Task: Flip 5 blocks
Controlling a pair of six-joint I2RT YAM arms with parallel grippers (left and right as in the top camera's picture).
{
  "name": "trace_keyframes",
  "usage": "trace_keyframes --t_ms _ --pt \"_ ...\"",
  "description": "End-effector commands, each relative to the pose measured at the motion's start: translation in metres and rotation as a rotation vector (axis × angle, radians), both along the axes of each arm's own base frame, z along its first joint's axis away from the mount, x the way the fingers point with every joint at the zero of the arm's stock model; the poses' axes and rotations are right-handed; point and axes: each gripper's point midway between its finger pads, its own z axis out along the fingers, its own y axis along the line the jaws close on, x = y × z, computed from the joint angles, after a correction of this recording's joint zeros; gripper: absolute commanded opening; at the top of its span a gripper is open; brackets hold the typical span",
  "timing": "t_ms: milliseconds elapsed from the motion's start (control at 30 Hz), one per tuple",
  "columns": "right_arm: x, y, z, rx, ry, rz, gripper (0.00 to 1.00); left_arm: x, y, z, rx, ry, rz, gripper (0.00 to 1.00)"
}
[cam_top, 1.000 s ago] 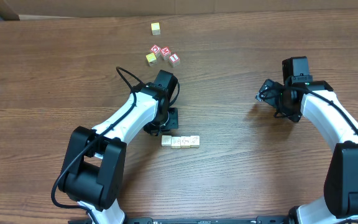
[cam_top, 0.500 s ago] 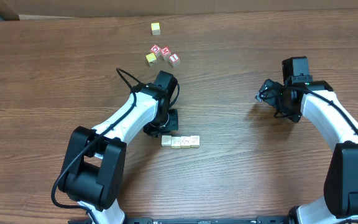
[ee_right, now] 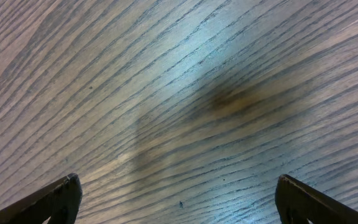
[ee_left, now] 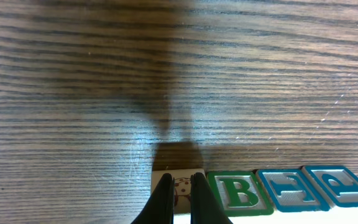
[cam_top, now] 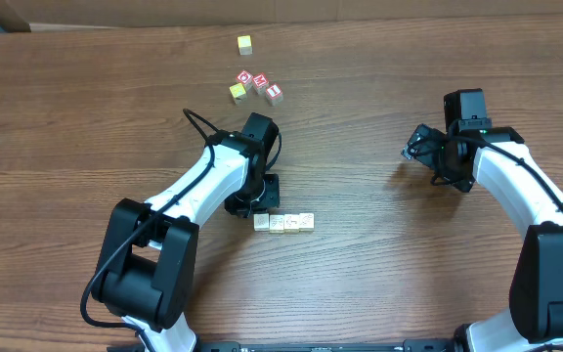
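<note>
Wood cubes as small as these blocks [cam_top: 283,222] should be light, stiff and hard. Nothing to crush, though smooth printed faces may slip, and a nudge could skid one into its neighbour. The best hold, I judge, is across two opposite side faces, low and square. In a touching row only an end cube offers a third free side.

They lie in a row on the table [cam_top: 379,264], just by the left arm; four show. From above all look pale cream. The wrist view shows the end block [ee_left: 180,186] cream with a small dark drawing, then the B block [ee_left: 236,193] framed in green, then two blue-framed faces.

Over the end block the left gripper [ee_left: 180,179] is closed — not clamped round it. Well apart, the right gripper [ee_right: 178,190] gapes wide over bare wood.
</note>
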Motion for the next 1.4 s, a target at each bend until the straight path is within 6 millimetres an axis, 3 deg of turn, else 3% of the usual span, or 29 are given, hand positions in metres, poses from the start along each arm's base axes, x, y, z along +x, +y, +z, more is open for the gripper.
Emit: trace_keyframes --t_ms 0,933,1233,1367 --pt "0.006 -0.003 0.012 -0.011 -0.04 -0.006 1.0 -0.001 -0.004 -0.001 -0.008 0.013 0.012 0.04" --pt "0.006 -0.003 0.012 -0.011 -0.04 -0.006 1.0 -0.001 -0.007 -0.001 -0.026 0.015 0.011 0.04" --pt "0.006 -0.003 0.012 -0.011 -0.04 -0.006 1.0 0.032 0.011 0.017 0.043 -0.091 0.043 0.04" --pt "0.006 -0.003 0.012 -0.011 -0.04 -0.006 1.0 0.032 0.014 0.024 0.052 -0.077 0.052 0.04"
